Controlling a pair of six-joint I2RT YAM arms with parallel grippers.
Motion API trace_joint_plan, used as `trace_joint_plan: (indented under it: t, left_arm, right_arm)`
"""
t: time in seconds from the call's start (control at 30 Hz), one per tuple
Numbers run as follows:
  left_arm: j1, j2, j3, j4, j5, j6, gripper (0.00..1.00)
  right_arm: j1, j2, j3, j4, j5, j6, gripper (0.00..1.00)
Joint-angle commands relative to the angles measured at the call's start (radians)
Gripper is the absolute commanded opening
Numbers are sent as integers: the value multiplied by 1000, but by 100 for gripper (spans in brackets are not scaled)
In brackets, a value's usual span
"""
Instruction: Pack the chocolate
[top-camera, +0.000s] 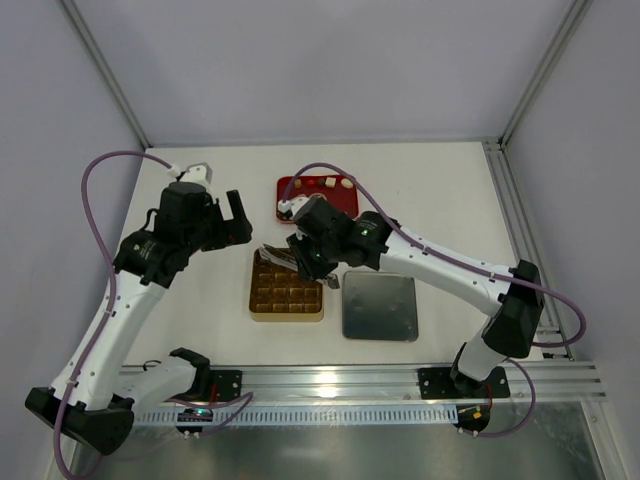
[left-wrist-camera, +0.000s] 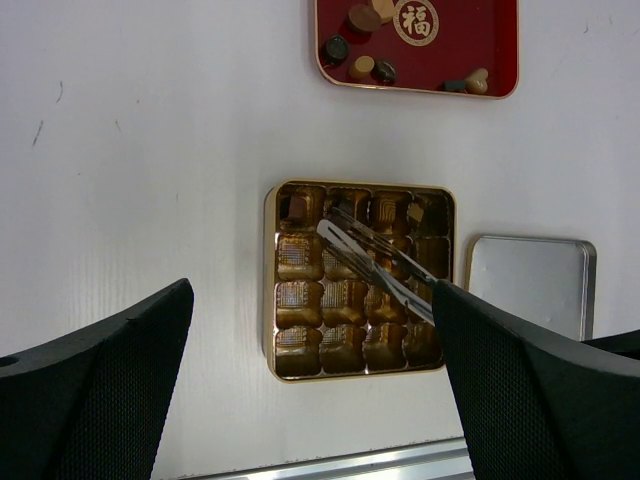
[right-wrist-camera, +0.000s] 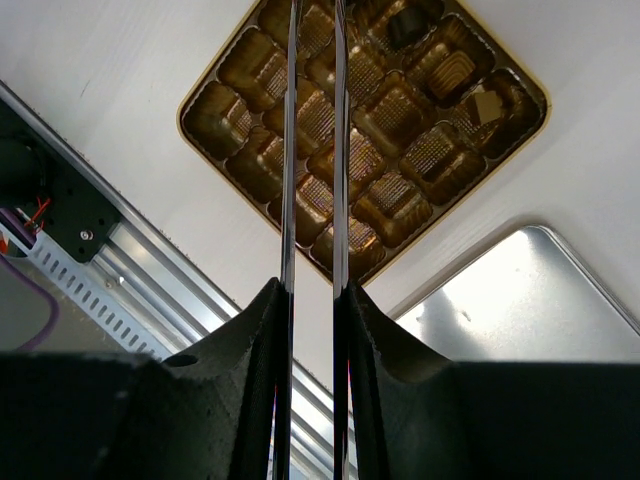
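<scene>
- Top view: the left gripper (top-camera: 238, 222) hangs over the table, left of the gold box (top-camera: 256, 300). Its fingers are wide apart and hold nothing. The right gripper (top-camera: 306, 262) is over the box's far edge and squeezes thin metal tongs (top-camera: 274, 254).
- Left wrist view: most of the chocolate (left-wrist-camera: 362, 68) lies in the red tray (left-wrist-camera: 500, 50), beyond the box. A silver lid (left-wrist-camera: 530, 280) lies just beside the box.
- Right wrist view: two pieces sit in cups along one edge of the box.

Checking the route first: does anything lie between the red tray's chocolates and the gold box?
Nothing visible lies between the chocolates and the gold box. The silver lid sits beside it; only the tweezers hang above its compartments.
</scene>
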Motion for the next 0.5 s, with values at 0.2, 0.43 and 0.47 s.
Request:
trace_joint_plan:
  t: [0.2,0.43,0.47]
  left_arm:
    - [-1,-21,17,5,-20,2,100]
    - [-1,-19,11,4,-21,3,100]
    - [-1,-19,8,5,-21,3,100]
  right_arm:
    - [51,-1,-22,61,-14,22,29]
    - [68,13,-38,68,-14,24,28]
    - [68,15,-41,71,-12,24,29]
